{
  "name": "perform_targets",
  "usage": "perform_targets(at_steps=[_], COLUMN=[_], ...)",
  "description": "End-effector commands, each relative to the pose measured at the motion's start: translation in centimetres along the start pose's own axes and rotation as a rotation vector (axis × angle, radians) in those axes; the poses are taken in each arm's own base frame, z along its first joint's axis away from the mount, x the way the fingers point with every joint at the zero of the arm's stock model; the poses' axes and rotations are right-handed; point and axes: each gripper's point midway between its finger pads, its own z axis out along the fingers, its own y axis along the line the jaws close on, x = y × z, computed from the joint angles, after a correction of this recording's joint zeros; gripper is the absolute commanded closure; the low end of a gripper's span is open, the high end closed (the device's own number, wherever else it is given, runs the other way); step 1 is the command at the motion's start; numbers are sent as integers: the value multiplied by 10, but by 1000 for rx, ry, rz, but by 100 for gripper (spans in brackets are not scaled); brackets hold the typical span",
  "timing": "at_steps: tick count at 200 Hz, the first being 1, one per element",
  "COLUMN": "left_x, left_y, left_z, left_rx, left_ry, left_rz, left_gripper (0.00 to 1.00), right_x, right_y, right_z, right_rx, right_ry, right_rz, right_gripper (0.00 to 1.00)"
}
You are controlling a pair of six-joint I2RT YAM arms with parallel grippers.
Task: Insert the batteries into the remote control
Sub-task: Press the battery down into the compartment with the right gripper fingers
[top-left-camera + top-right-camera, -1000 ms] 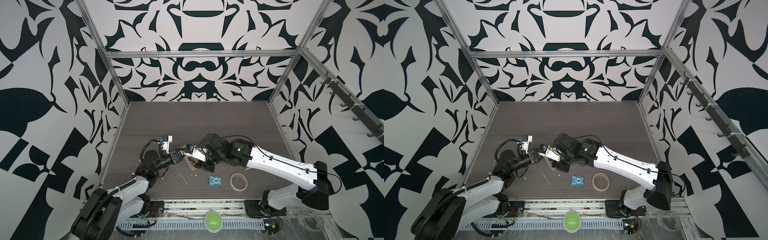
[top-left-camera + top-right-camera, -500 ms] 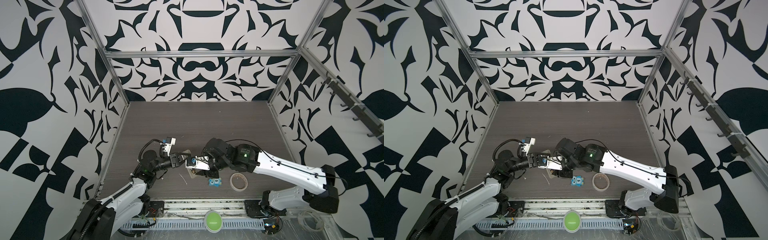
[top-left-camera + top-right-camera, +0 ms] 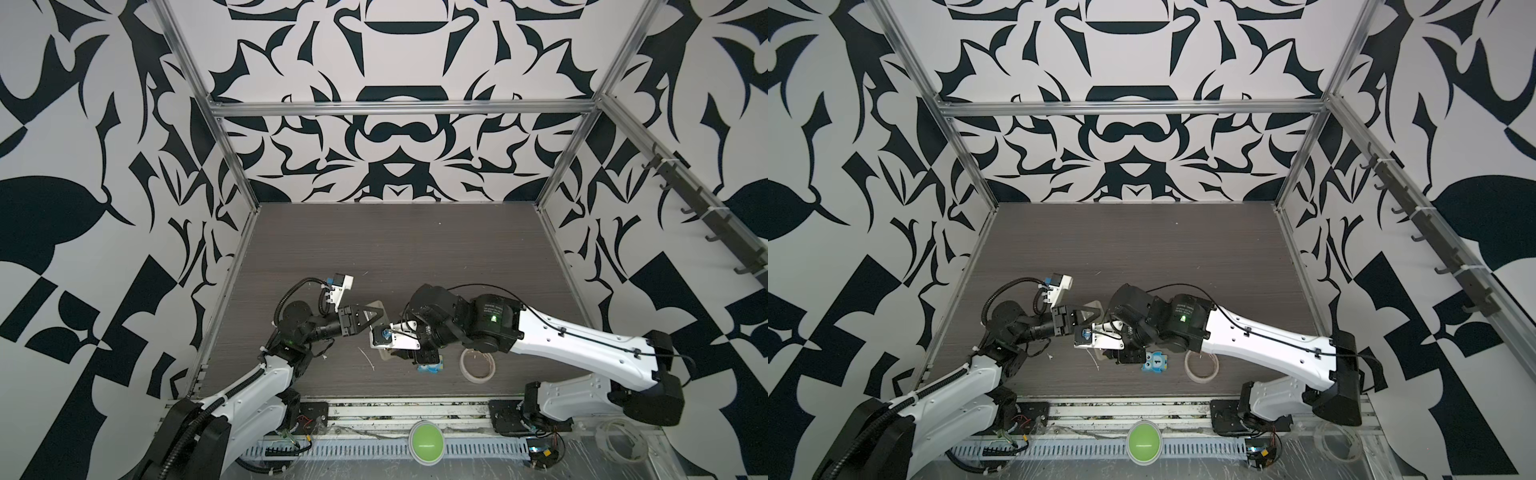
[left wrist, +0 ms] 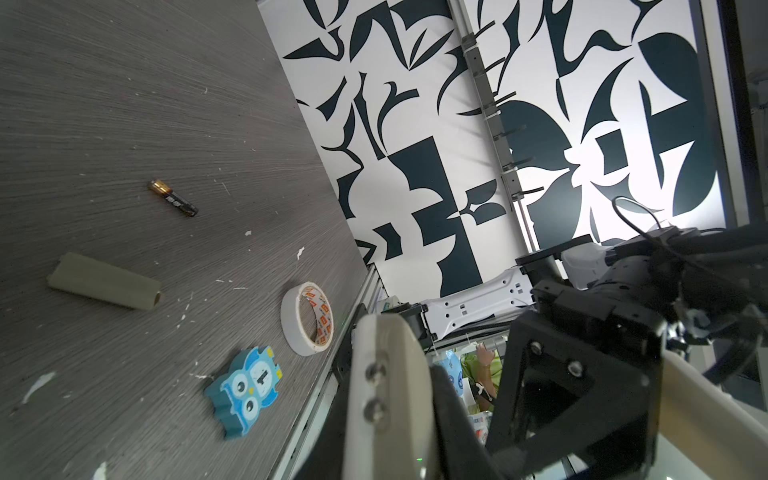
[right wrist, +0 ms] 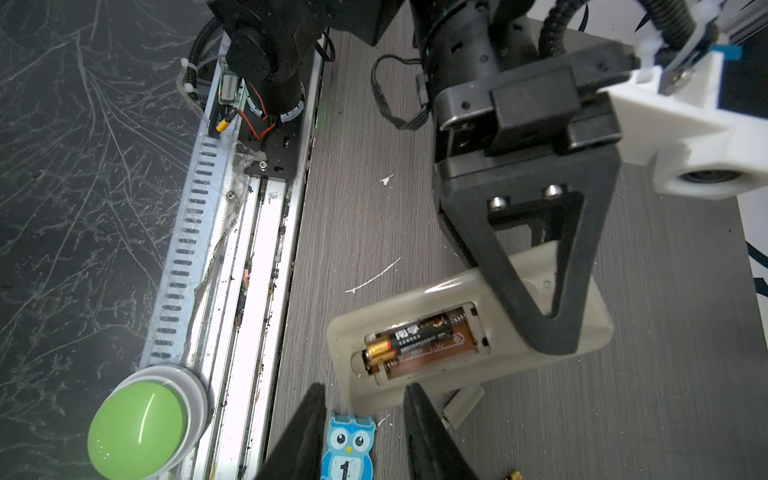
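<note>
The remote control (image 5: 465, 299) lies back-up, its open bay holding one of the batteries (image 5: 409, 338). My left gripper (image 5: 552, 343) (image 3: 380, 321) (image 3: 1096, 313) is shut on the remote's far end. In both top views my right wrist covers most of the remote (image 3: 376, 305) (image 3: 1090, 311). My right gripper (image 5: 365, 390) (image 3: 415, 356) is open, tips at the remote's near edge, above the owl tile (image 5: 347, 451). The other battery (image 4: 172, 198) lies loose on the table; only its gold end (image 5: 513, 473) shows in the right wrist view.
A beige battery cover (image 4: 104, 286) (image 5: 461, 405) lies beside the remote. The blue owl tile (image 3: 430, 368) (image 3: 1155, 362) (image 4: 245, 388) and a tape roll (image 3: 477, 365) (image 3: 1201, 365) (image 4: 307, 318) sit near the front rail. A green button (image 3: 426, 446) (image 5: 137, 428) lies beyond the rail.
My right gripper has come forward and down over the owl tile, and its jaws have narrowed. The left gripper has risen slightly with the remote.
</note>
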Motion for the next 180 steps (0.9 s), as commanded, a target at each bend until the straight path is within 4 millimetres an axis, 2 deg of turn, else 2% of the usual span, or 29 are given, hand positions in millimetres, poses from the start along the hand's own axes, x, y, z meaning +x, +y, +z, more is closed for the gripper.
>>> perform_targets(at_steps=[1, 180], left_x=[-2, 0], left_y=[-17, -19], left_z=[0, -2], left_rx=[54, 60], left_ry=[4, 9], left_rz=[35, 35], left_gripper=[100, 100], right_x=[-4, -8], right_y=[-4, -5], right_z=[-2, 12], right_rx=[27, 14], right_ry=[5, 3], right_rz=[-28, -26], right_gripper=[65, 70])
